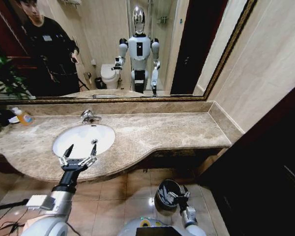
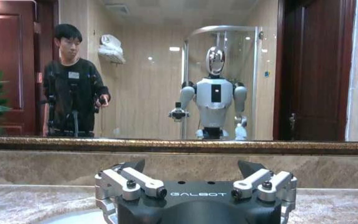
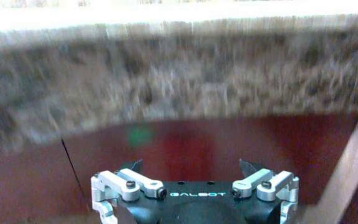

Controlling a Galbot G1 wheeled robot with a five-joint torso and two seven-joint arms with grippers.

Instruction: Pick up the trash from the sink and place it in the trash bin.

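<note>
Fingers spread wide and holding nothing, the left gripper hangs over the near rim of the sink, whose oval runs along the counter; the right gripper, fingers likewise apart and empty, sits low beside the bin on the floor.

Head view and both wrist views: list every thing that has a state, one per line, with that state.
left gripper: open, holding nothing, hovering over the sink's front edge
right gripper: open, low beside the trash bin, below the countertop
sink: no water running, no trash visible in the basin
trash bin: upright on the floor, no lid
orange-yellow bottle: upright on the countertop
</note>
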